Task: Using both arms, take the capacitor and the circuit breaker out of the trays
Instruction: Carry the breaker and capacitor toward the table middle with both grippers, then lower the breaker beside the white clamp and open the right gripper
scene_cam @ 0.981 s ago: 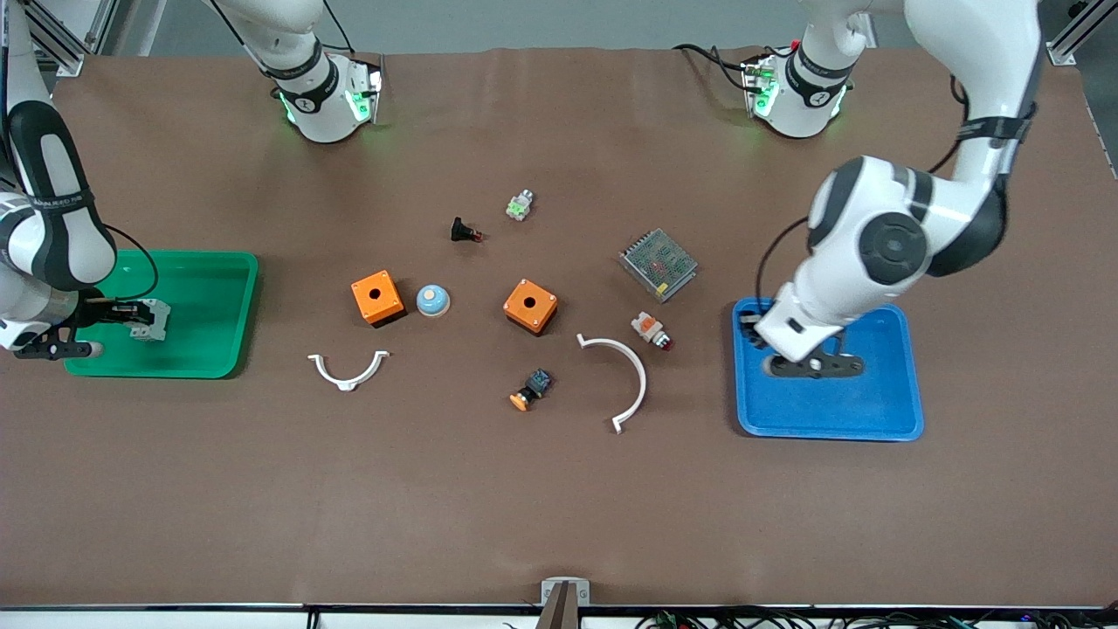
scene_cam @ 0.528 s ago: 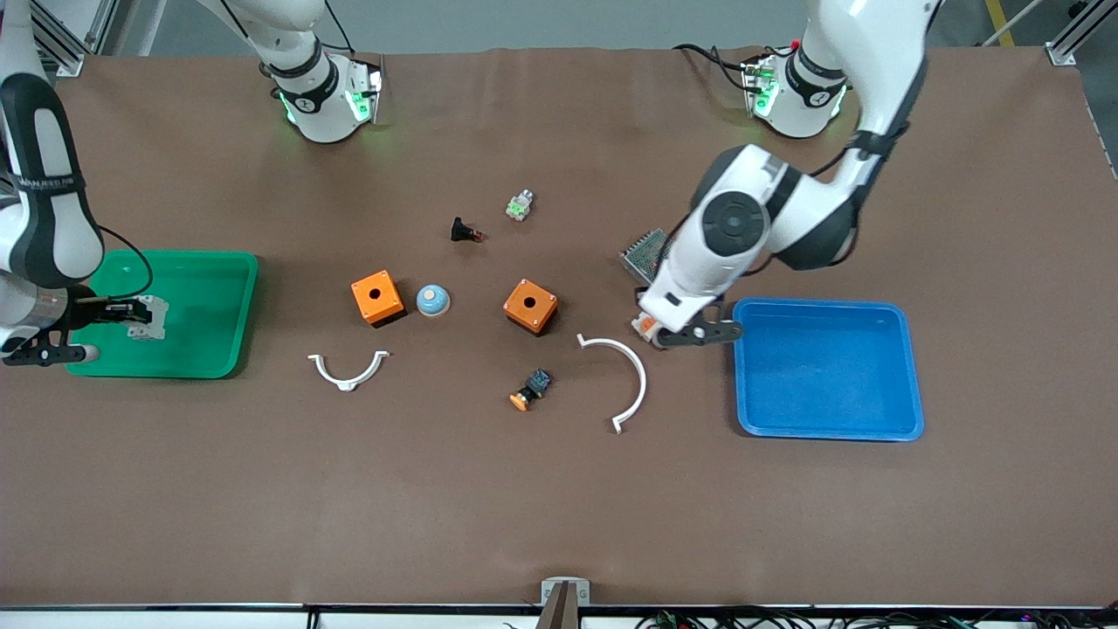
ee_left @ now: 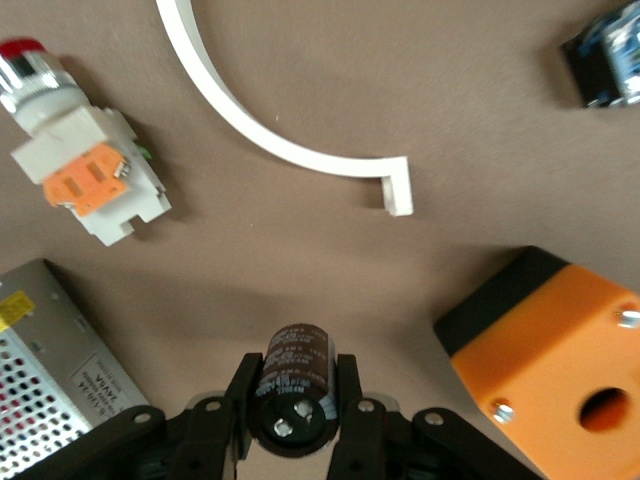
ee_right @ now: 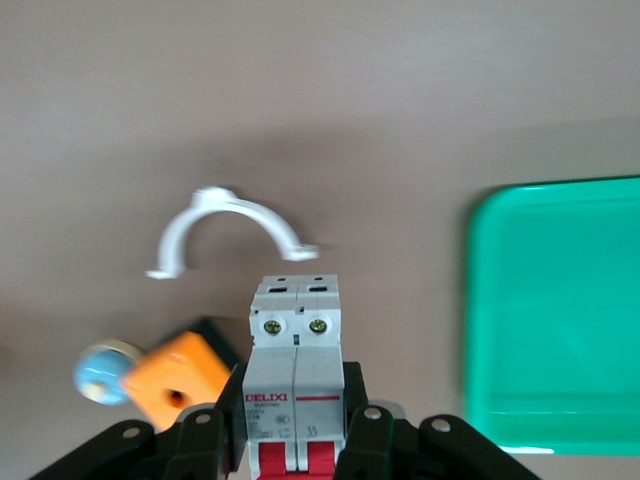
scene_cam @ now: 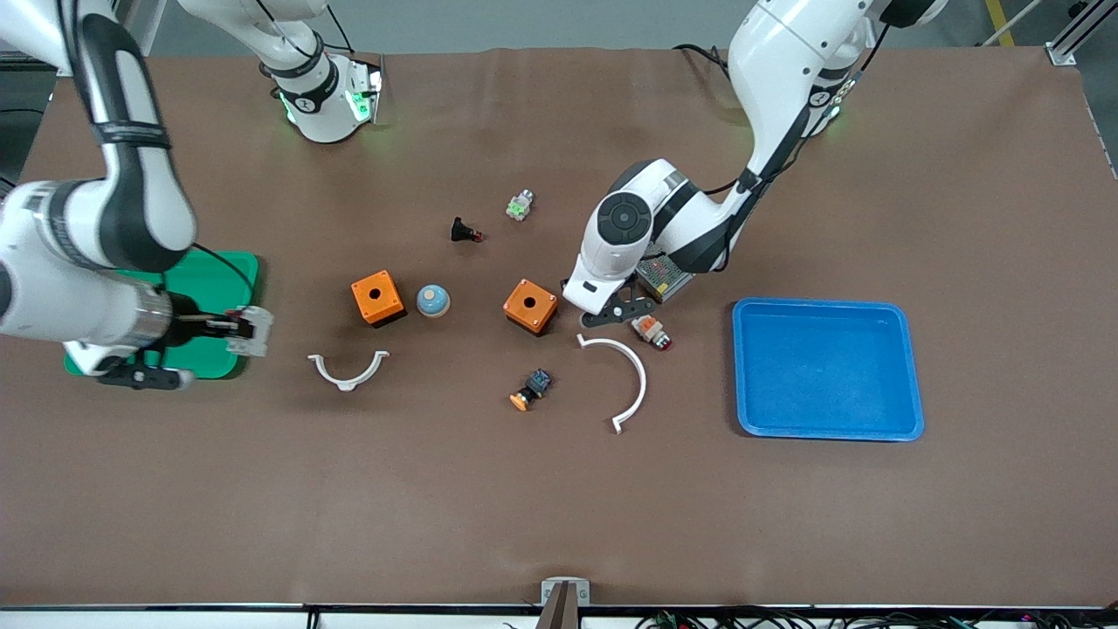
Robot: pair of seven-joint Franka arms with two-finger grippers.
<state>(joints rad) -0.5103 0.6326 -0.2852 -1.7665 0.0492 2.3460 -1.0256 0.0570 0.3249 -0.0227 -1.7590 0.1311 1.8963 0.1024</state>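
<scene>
Capacitor [ee_left: 297,385], clamped in left gripper [ee_left: 295,425] jaws, over desk [scene_cam: 559,507] beside orange box [scene_cam: 530,306]: may drop onto clutter. Circuit breaker [ee_right: 295,385], clamped in right gripper [ee_right: 295,440] jaws beside green tray [scene_cam: 210,279]: may slip.

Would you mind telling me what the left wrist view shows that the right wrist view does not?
Only the left wrist view shows the left gripper shut on the capacitor, a red-tipped white-orange button and a metal mesh box.
Only the right wrist view shows the right gripper shut on the circuit breaker, the green tray and a blue dome.
Both show brown tabletop.
</scene>
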